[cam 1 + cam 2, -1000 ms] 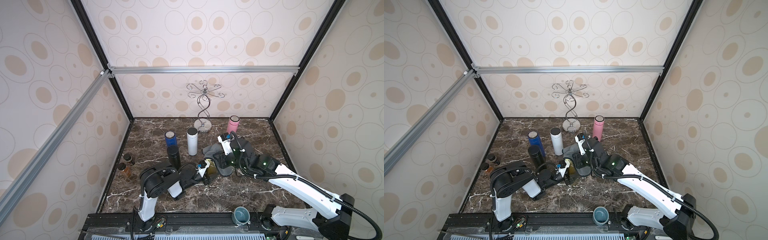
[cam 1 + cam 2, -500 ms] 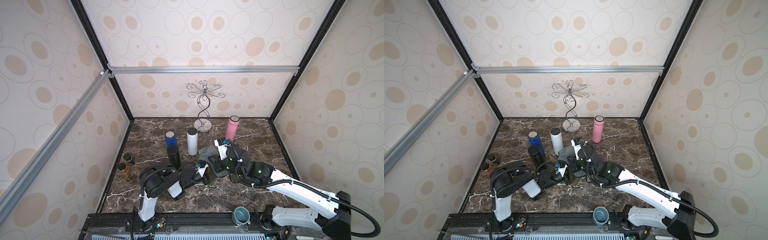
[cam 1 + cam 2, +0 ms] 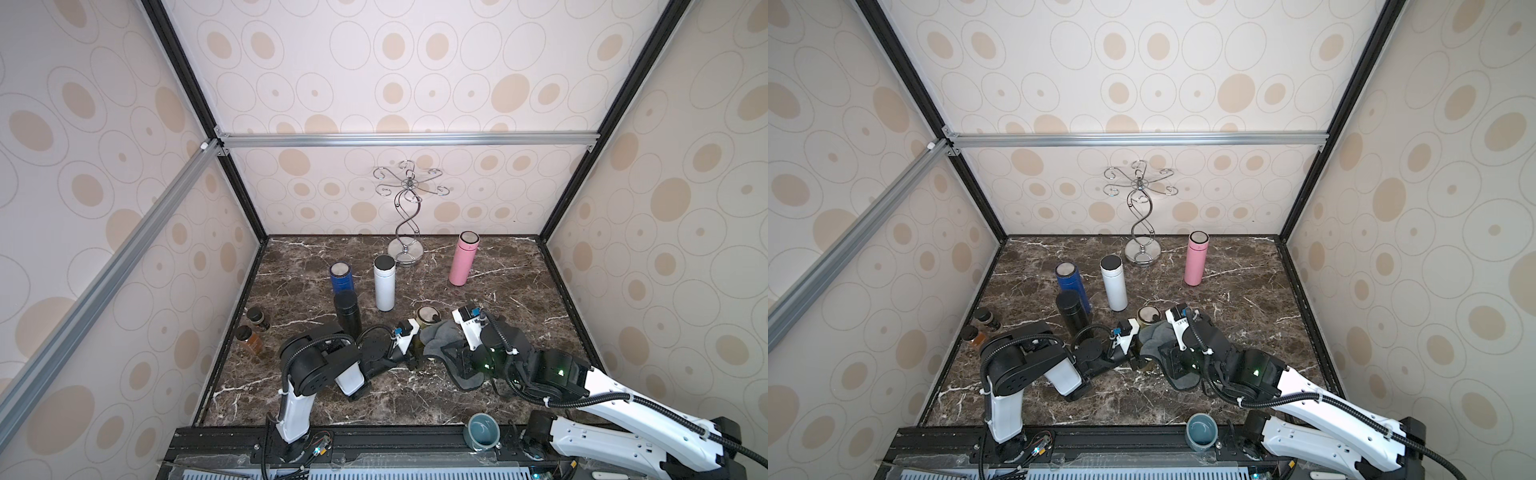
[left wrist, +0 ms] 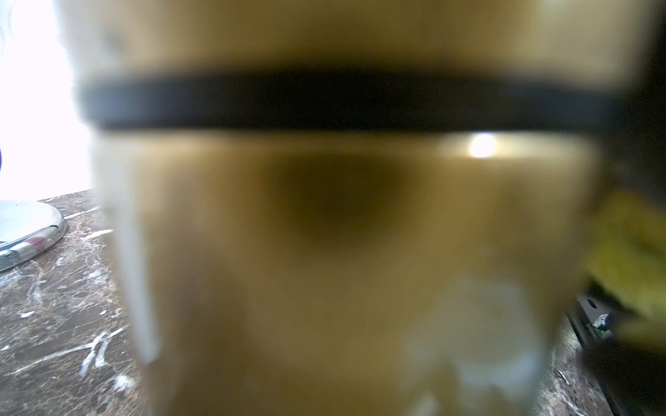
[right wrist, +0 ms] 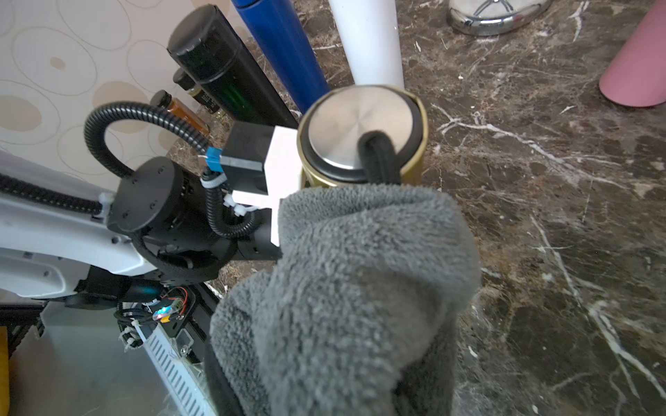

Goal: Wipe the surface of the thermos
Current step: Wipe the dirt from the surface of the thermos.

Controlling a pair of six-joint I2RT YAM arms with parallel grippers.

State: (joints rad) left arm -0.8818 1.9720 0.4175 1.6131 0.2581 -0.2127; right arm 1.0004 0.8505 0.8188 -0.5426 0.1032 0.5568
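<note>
Dark marble tabletop (image 3: 498,270), papered walls (image 3: 395,199), left gripper (image 3: 412,349) clamped on upright gold thermos (image 3: 427,314), right gripper (image 3: 454,356) closed on grey cloth (image 3: 436,336), cloth lay against thermos side away from left gripper, black flask (image 3: 347,311) just beyond left gripper, pink flask (image 3: 464,259) well apart.

Top views evenly bright, bowed at edges; left wrist view blurred against the thermos (image 4: 324,252), white glare beside.
</note>
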